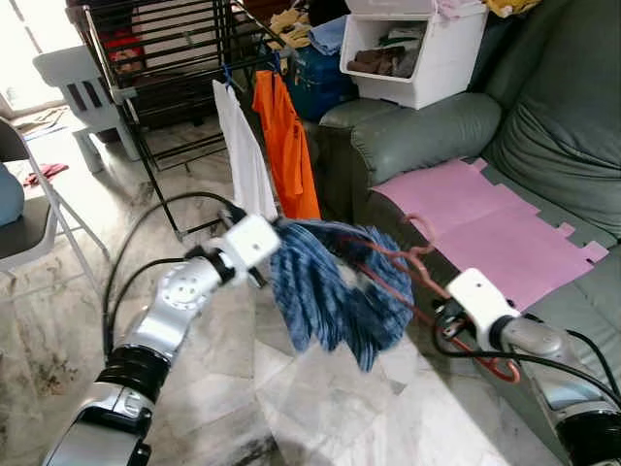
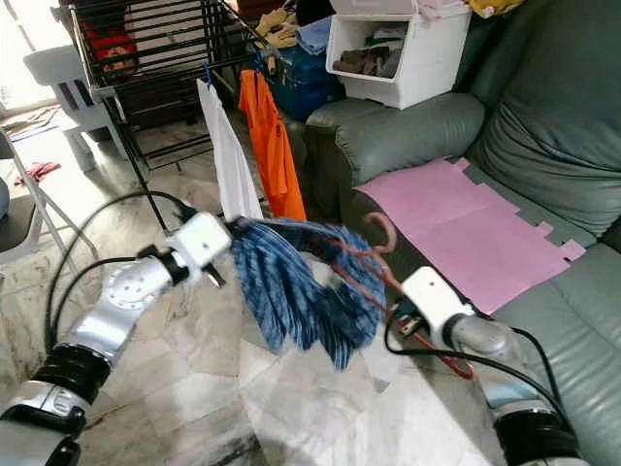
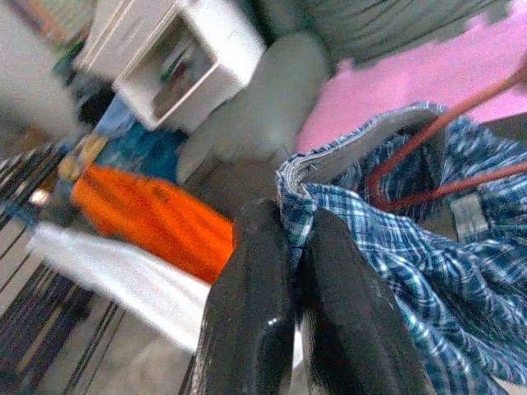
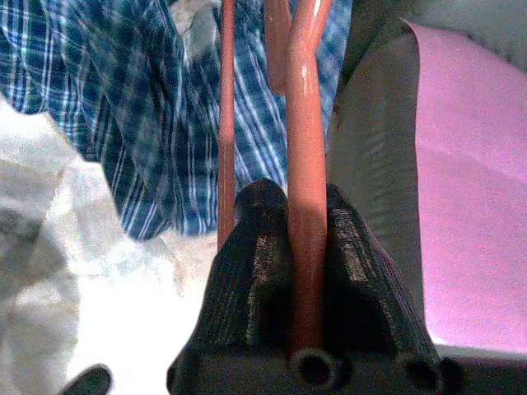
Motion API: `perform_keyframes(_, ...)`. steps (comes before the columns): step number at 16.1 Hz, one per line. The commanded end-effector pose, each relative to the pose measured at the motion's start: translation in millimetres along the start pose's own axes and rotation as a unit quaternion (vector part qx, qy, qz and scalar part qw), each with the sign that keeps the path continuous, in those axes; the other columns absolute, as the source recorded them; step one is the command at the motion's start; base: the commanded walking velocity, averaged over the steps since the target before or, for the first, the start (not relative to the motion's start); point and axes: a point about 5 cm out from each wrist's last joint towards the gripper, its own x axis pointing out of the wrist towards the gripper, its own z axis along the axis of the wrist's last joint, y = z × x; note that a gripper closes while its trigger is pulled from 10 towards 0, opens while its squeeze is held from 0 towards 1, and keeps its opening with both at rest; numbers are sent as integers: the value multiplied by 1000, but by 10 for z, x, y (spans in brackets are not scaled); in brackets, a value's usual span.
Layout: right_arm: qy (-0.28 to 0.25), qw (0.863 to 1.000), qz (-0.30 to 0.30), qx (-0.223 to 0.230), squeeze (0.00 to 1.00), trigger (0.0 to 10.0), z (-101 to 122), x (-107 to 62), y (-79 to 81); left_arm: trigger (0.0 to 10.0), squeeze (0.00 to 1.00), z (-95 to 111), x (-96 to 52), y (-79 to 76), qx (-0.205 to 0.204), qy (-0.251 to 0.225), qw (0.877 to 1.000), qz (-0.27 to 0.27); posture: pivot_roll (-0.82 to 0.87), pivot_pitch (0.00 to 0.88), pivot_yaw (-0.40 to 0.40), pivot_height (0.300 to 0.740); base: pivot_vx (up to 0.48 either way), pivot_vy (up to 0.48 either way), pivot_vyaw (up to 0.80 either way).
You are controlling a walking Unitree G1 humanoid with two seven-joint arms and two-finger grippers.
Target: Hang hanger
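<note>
Right in front of the green sofa, over the marble floor, the robot has both arms up holding a reddish-brown hanger with a blue plaid shirt bunched on it. The right end effector is clamped tight on the hanger's bar, fingers pressed on either side of it, with a thinner wire of the same hanger running just beside the grip. The left end effector is pinched shut on the edge of the plaid shirt, right at what looks like the collar or hem fold, so the fabric is stretched a bit between the two arms and the rest droops down in a heap toward the floor. The hanger's hook pokes up between the two arms, near the sofa's seat edge. On the sofa seat there's a pink foam mat with puzzle-style edges. Behind the arms stands a black drying rack with a white garment and an orange garment hanging off its rail side by side. So the hanger is well apart from that rack, in mid-air. A white storage bin sits on the sofa's armrest end, and a folding chair is off to the robot's left.
</note>
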Motion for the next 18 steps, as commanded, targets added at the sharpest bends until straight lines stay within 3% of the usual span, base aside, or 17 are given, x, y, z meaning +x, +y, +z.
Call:
perform_keyframes(1,-9,999,-18,41,0,10000,26,2,-70,10000,0,-65,-66,88,-8,18,999,28,-146,0,65,740,0,0,0)
perform_keyframes(5,8,991,-75,114,0,10000,-101,21,-204,10000,0,63,-64,55,-11,-16,999,36,-141,0,60,740,0,0,0)
perform_keyframes(6,6,982,-102,159,0,10000,-125,23,-275,10000,0,141,-46,72,-22,-41,998,48,-140,0,57,740,0,0,0)
perform_keyframes(8,-9,963,-145,228,0,10000,-133,8,-405,10000,0,324,-27,-53,-47,-106,993,1,-136,0,56,740,0,0,0)
perform_keyframes(9,-15,957,-155,245,0,10000,-127,4,-436,10000,0,362,-28,-101,-52,-116,992,-15,-136,0,56,740,0,0,0)
perform_keyframes(10,-36,940,-178,288,0,10000,-89,2,-513,10000,0,425,-37,-213,-65,-131,988,-46,-136,0,56,740,0,0,0)
perform_keyframes(11,-69,915,-211,338,0,10000,7,-8,-626,10000,0,482,-56,-381,-82,-144,982,-91,-133,0,55,740,0,0,0)
perform_keyframes(12,-122,882,-218,401,0,10000,219,6,-700,10000,0,537,-93,-589,-119,-154,971,-141,-135,0,59,740,0,0,0)
perform_keyframes(13,-154,861,-202,441,0,10000,388,38,-703,10000,0,584,-129,-737,-132,-164,962,-174,-135,0,59,740,0,0,0)
perform_keyframes(16,-208,829,-140,500,0,10000,827,168,-555,10000,0,602,-166,-1016,-117,-157,956,-217,-131,0,56,740,0,0,0)
perform_keyframes(18,-228,823,-121,506,0,10000,985,193,-492,10000,0,597,-170,-1041,-121,-153,956,-221,-128,0,55,740,0,0,0)
